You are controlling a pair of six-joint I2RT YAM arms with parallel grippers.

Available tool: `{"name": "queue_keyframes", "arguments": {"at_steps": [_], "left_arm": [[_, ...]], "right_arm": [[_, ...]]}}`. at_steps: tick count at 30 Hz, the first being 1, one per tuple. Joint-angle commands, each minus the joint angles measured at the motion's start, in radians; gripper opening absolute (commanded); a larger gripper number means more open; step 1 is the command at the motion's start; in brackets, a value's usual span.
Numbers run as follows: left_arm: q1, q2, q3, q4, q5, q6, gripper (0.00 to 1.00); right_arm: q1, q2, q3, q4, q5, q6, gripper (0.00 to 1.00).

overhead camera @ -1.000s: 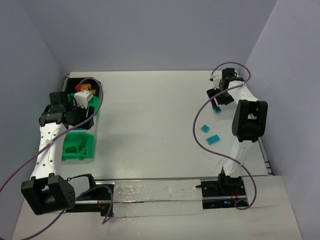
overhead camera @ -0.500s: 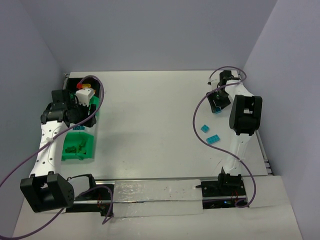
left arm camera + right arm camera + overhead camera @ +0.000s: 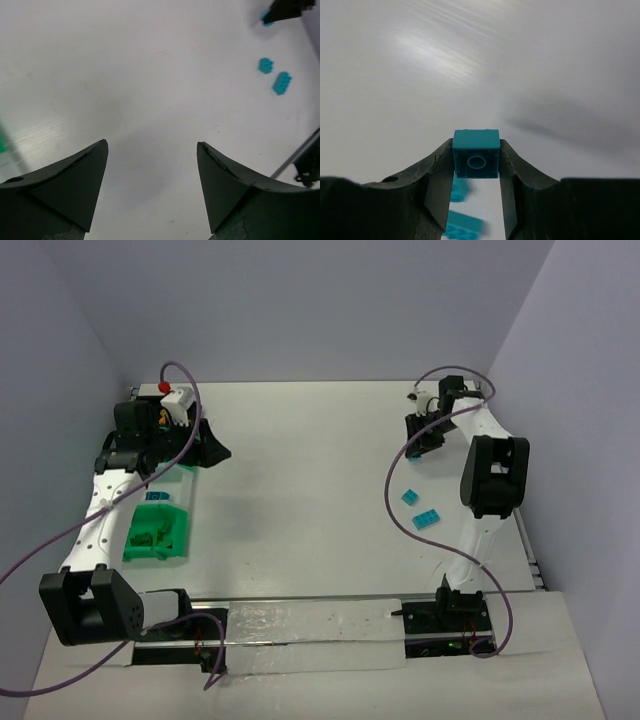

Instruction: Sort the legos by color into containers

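My right gripper (image 3: 476, 150) is shut on a small teal lego (image 3: 476, 154), squeezed between its two fingertips above the table; in the top view this gripper (image 3: 415, 433) hangs at the far right. Two more teal legos (image 3: 409, 497) (image 3: 426, 519) lie on the table nearer the arm's base, and they also show in the left wrist view (image 3: 265, 65) (image 3: 281, 82). My left gripper (image 3: 151, 145) is open over bare table with nothing between its fingers; from above it (image 3: 212, 450) sits just right of the green containers (image 3: 184, 536).
The nearest green bin holds green bricks (image 3: 150, 535), and the bin behind it holds a teal brick (image 3: 153, 497). The left arm covers the bins farther back. Purple cables loop from both arms. Walls close in the table on three sides.
The right gripper has shut on the teal lego and shifted left with it. The left gripper has swung away from over the bins toward the table's middle and opened wider.
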Motion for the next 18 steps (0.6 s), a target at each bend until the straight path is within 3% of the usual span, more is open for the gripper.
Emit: {"name": "queue_keyframes", "arguments": {"at_steps": [1,4,11,13,15,16,18], "left_arm": [[-0.092,-0.051,-0.069,0.324,0.161,-0.187,0.83],[-0.211,-0.086,-0.116,0.433,0.101,-0.158,0.85],[-0.395,-0.151,-0.177,0.541,0.006,-0.025,0.88],[-0.438,-0.162,-0.189,0.58,-0.004,0.019,0.88],[-0.475,-0.167,-0.199,0.619,-0.012,0.034,0.88],[-0.482,-0.169,-0.203,0.634,-0.009,0.038,0.88],[-0.498,-0.181,-0.226,0.676,-0.002,0.047,0.88]], "right_arm": [[0.082,-0.168,-0.029,0.036,-0.5,0.193,0.17],[0.207,-0.209,-0.096,0.183,-0.752,0.363,0.15],[0.389,-0.288,-0.274,0.802,-0.953,0.881,0.15],[0.42,-0.295,-0.388,1.265,-0.974,1.297,0.15],[0.434,-0.276,-0.452,1.72,-0.976,1.595,0.15],[0.438,-0.255,-0.466,1.895,-0.973,1.742,0.15],[0.448,-0.145,-0.449,2.402,-0.956,2.194,0.14]]}}
